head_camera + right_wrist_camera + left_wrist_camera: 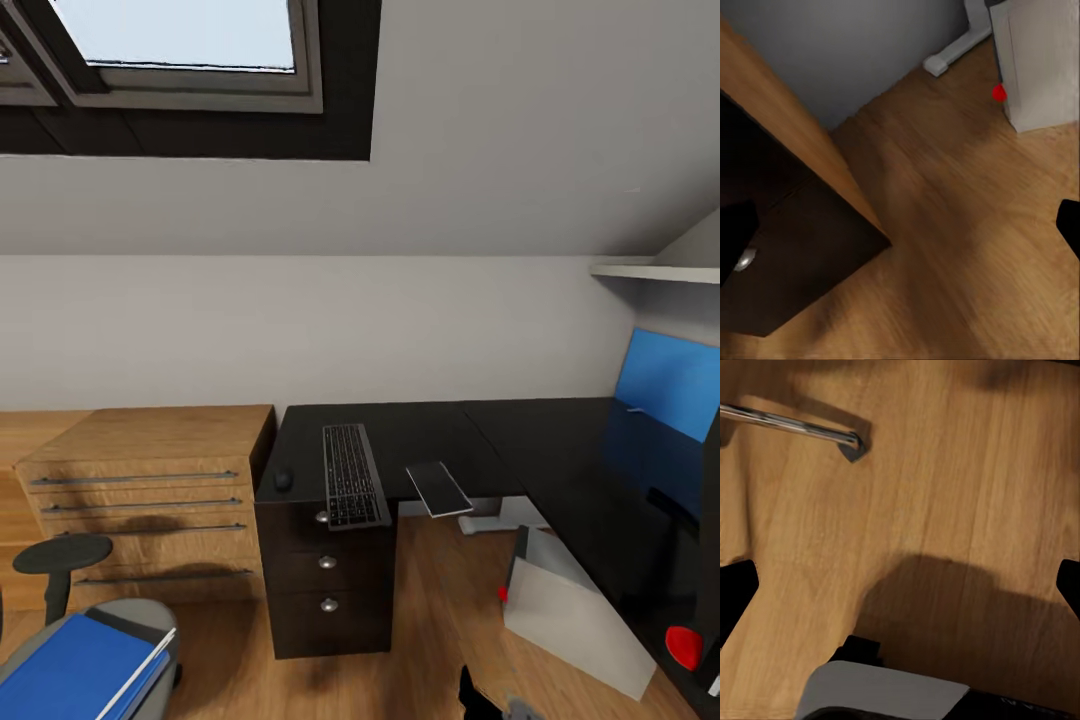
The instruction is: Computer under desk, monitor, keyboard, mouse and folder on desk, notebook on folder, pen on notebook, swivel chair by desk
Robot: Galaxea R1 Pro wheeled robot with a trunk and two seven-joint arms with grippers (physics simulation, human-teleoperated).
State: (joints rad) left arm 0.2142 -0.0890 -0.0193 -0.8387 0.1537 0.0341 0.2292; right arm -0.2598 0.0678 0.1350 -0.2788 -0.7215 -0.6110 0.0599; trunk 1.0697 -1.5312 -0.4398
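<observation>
Flat on the black desk [430, 430], over the drawer unit [325, 575], the keyboard [353, 474], long side running toward the wall, near end at the desk's front edge. At three o'clock of it, a little apart, the notebook [438, 488], tilted and jutting past the desk edge. At nine o'clock of the keyboard, near the desk's left edge, a small dark rounded mouse [283, 479]. At four o'clock, on the wooden floor [440, 600] beneath the desk's corner, the computer [575, 615], pale grey, red dot on its near corner; seen again in the right wrist view [1035, 60], standing beside a white desk leg [964, 41]. At seven o'clock, low in the head view, the swivel chair [60, 560] with one round black armrest up, and the blue folder [75, 670] lying on its seat, a white pen lying on top of it. At nine o'clock, touching the desk's side, a light-wood shelf unit [150, 490] with long metal handles. At two o'clock, against the right wall, a blue panel [665, 385] with a pale shelf above; skylight [185, 40] at eleven o'clock. Left gripper [900, 585] with dark fingertips [735, 592] set wide apart at the picture's edges, nothing between, above wooden boards. Right gripper [900, 232] likewise spread, fingertips [733, 238] well apart, over bare floor near the drawer unit.
</observation>
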